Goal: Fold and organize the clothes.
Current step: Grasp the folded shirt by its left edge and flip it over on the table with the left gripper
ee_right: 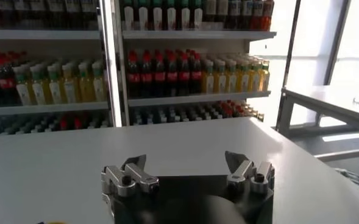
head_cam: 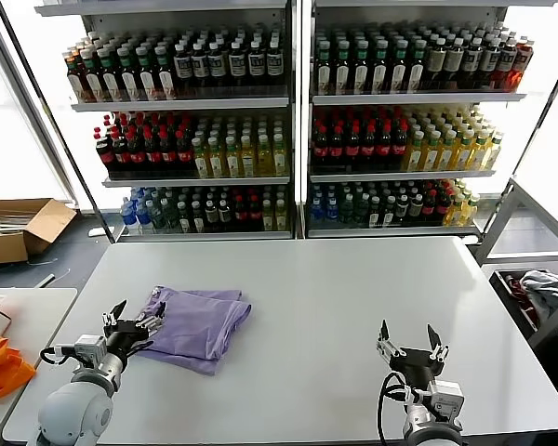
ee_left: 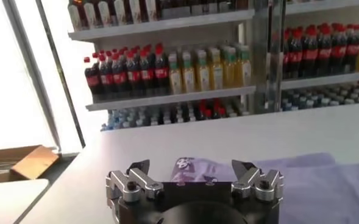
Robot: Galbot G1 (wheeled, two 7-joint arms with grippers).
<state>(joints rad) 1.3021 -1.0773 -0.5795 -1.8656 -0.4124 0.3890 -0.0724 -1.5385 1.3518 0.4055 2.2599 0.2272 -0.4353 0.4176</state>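
Observation:
A lavender T-shirt [head_cam: 201,321] lies folded in a rough bundle on the white table [head_cam: 353,297], left of centre. In the left wrist view it [ee_left: 325,182] shows a bit of dark purple print at its far left corner [ee_left: 185,167]. My left gripper [head_cam: 135,321] is open and empty, just at the shirt's left edge, low over the table; its jaws stand wide apart in the left wrist view [ee_left: 191,165]. My right gripper [head_cam: 410,339] is open and empty near the table's front edge, well right of the shirt, facing bare table [ee_right: 184,159].
Shelves of bottled drinks [head_cam: 288,121] stand behind the table. A cardboard box [head_cam: 19,228] lies on the floor at left. An orange bag [head_cam: 0,367] sits on a side table at left. A bin with cloth [head_cam: 539,293] is at right.

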